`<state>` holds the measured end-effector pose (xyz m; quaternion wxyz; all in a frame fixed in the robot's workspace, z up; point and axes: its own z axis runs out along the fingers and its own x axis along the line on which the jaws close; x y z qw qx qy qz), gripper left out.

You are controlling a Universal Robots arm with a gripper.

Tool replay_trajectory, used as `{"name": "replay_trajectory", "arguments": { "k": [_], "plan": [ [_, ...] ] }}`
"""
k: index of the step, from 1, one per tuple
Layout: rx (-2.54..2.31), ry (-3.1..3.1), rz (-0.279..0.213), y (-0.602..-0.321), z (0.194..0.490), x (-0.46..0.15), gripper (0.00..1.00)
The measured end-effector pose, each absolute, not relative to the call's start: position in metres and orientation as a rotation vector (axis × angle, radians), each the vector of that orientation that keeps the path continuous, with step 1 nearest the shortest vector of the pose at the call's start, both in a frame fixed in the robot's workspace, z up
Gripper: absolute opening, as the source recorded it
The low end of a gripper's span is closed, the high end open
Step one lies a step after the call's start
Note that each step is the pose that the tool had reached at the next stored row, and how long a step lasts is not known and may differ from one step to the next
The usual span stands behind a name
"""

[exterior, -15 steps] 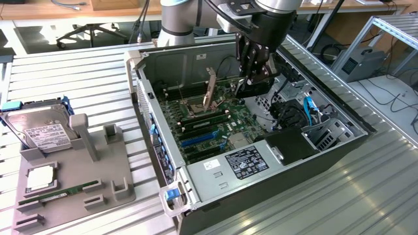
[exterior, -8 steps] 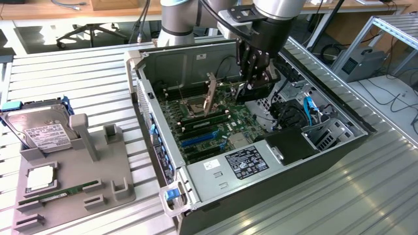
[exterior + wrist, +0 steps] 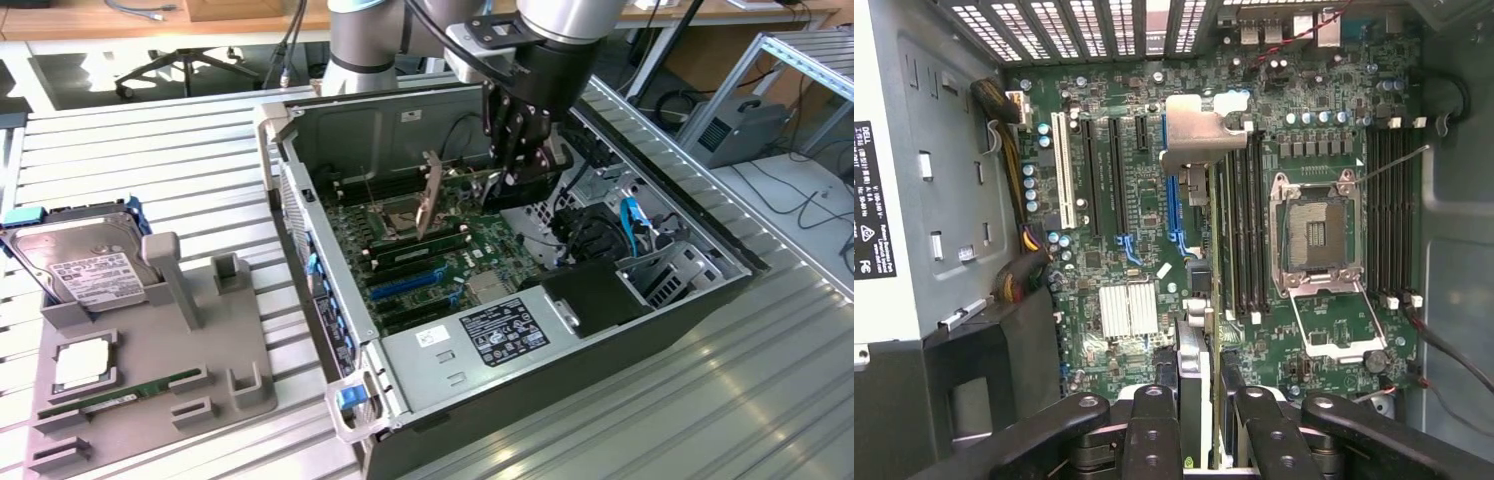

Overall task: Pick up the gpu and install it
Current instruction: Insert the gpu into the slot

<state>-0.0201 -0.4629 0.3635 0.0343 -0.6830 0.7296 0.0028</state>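
Observation:
The gpu [image 3: 431,197] stands on edge inside the open computer case [image 3: 327,300], its silver bracket toward the exterior view's left. My gripper [image 3: 518,165] reaches down into the case and is shut on the card's upper edge. In the wrist view the gpu [image 3: 1197,140] runs edge-on from between my black fingers [image 3: 1154,425] out to its bracket. It is not yet lined up with the blue expansion slot [image 3: 1172,200] on the green motherboard [image 3: 1114,250], beside the memory slots [image 3: 1244,230]. Its lower edge does not touch the slot.
The CPU socket [image 3: 1316,235] and cables lie close to the card. A power supply [image 3: 501,330] fills the case's near end. At the exterior view's left, a grey holder [image 3: 160,370] carries a hard drive [image 3: 80,265], a RAM stick [image 3: 120,395] and a chip [image 3: 83,362].

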Motion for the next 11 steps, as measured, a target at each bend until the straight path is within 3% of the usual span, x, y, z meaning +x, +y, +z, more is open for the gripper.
{"name": "replay_trajectory", "arguments": {
  "k": [11],
  "plan": [
    [-2.100,2.243,0.008,-0.4645,0.3614,-0.0201,0.27]
  ]
}}
